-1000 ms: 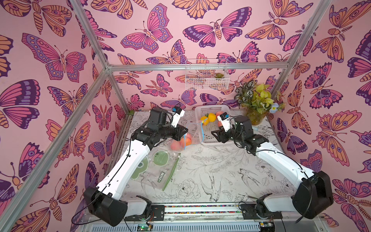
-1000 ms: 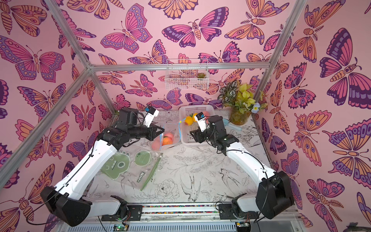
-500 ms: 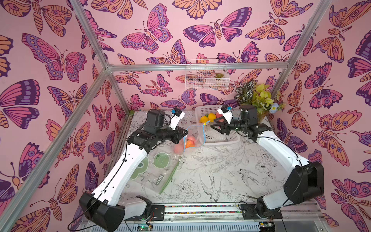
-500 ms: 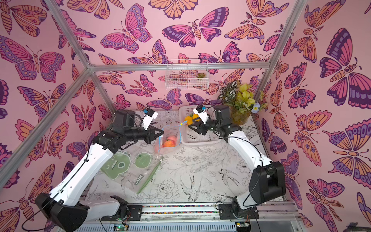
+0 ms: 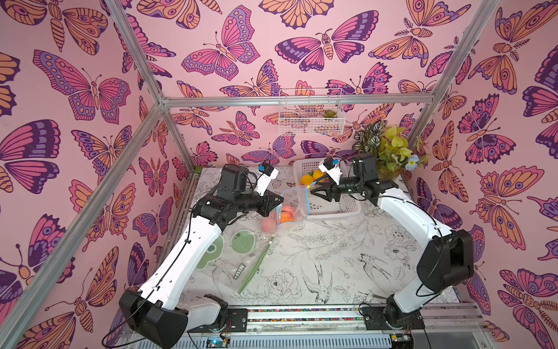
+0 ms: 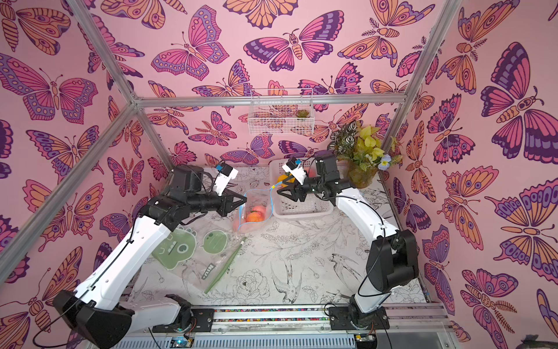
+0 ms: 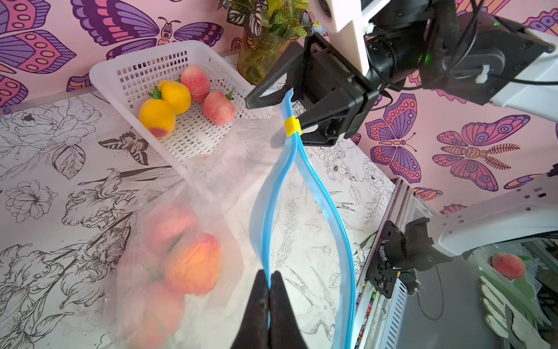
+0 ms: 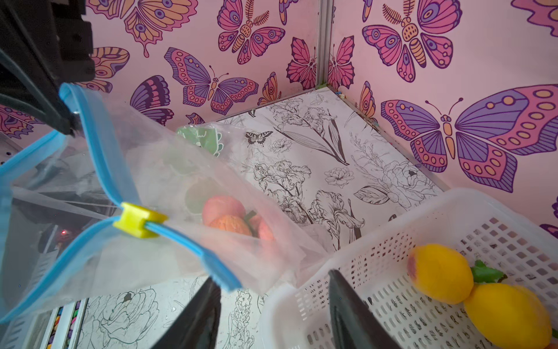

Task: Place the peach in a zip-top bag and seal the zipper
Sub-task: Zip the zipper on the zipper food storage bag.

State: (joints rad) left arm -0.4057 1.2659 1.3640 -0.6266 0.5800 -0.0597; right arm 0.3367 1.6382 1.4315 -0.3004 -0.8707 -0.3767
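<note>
A clear zip-top bag (image 5: 291,208) (image 6: 256,211) with a blue zipper hangs from my left gripper (image 7: 269,276) (image 5: 282,198), which is shut on the middle of one side of the zipper strip. The bag's mouth gapes open. An orange-pink peach (image 7: 193,263) (image 8: 225,208) lies inside with others beside it. The yellow slider (image 7: 292,127) (image 8: 137,223) sits at the far end of the zipper. My right gripper (image 8: 271,278) (image 5: 314,192) is open, its fingers either side of that end just past the slider, gripping nothing.
A white perforated basket (image 5: 335,207) (image 8: 453,205) with yellow and pink peaches stands behind the bag, under my right gripper. A second bag with green frog prints (image 5: 238,250) lies flat on the left. A plant vase (image 5: 389,151) fills the back right corner.
My right gripper rose from the basket and came to the slider end of the bag. My left gripper kept hold of the bag's zipper edge.
</note>
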